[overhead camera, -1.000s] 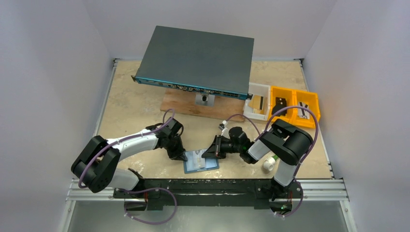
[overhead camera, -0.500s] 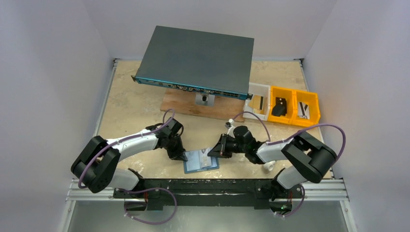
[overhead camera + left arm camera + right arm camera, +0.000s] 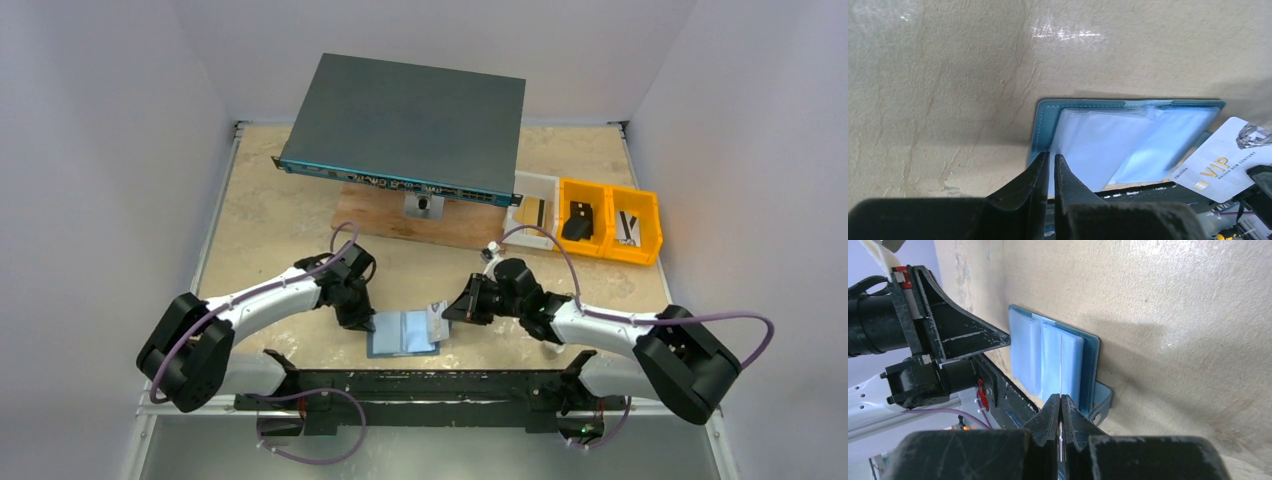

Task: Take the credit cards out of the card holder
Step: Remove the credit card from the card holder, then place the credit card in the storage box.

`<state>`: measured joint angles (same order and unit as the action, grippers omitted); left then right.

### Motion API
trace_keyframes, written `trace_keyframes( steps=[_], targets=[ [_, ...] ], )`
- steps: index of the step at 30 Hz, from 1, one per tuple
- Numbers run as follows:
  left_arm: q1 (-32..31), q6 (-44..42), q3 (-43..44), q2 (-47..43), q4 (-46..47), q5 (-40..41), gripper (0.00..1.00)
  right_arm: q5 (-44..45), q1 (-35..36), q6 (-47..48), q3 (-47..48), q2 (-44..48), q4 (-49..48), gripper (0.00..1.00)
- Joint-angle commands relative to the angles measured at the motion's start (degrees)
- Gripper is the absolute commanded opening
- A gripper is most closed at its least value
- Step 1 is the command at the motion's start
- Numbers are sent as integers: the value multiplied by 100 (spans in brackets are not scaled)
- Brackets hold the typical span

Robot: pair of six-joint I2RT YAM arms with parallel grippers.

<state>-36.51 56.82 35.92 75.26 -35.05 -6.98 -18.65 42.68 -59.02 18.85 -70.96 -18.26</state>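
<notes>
Claws first: I see the left claw (image 3: 367, 324) pressed together, tips on the left edge of the card holder (image 3: 402, 334), lying open on the table (image 3: 270, 230). The right claw (image 3: 446, 312) pinches a credit card (image 3: 1218, 160) beside its right edge.

Lab: walled bench (image 3: 270, 220), parts bins (image 3: 603, 215)

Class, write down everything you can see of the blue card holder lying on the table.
The card holder is a small steel-blue folding wallet, leather-like, lying open and flat on the beige table near its front edge. Inside are clear glossy plastic sleeves that look empty. The left pincer, jaws nearly closed, meets its left edge; whether pinching or pressing, I cannot tell. A pale VIP card, gripped by the right pincer, juts out at its right side.
</notes>
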Motion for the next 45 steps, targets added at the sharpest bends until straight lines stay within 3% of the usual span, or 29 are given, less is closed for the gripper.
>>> trace_keyframes(
  steps=[1,10,14,21,28,37,45],
  targets=[
    [5,-396,544,-435,-474,241,13,358,-71,143,353,467,754,0],
    [-2,-855,1123,-817,-697,-23,55,1052,-529,462,819,1469,2587,0],
    [6,-1001,1207,-783,-721,-89,62,1251,-762,558,996,1861,3177,0],
    [13,-1167,1213,-873,-693,-236,65,1903,-1107,730,1496,2264,4348,0],
    [12,-1393,1323,-951,-808,-364,65,2266,-2667,1490,2219,2123,5317,0],
    [9,-1630,1400,-853,-879,-716,65,3351,-4597,2506,3995,766,5652,0],
    [8,-1901,1646,-865,-1247,-785,65,5564,-4865,3028,5848,-801,6339,0]
  ],
)
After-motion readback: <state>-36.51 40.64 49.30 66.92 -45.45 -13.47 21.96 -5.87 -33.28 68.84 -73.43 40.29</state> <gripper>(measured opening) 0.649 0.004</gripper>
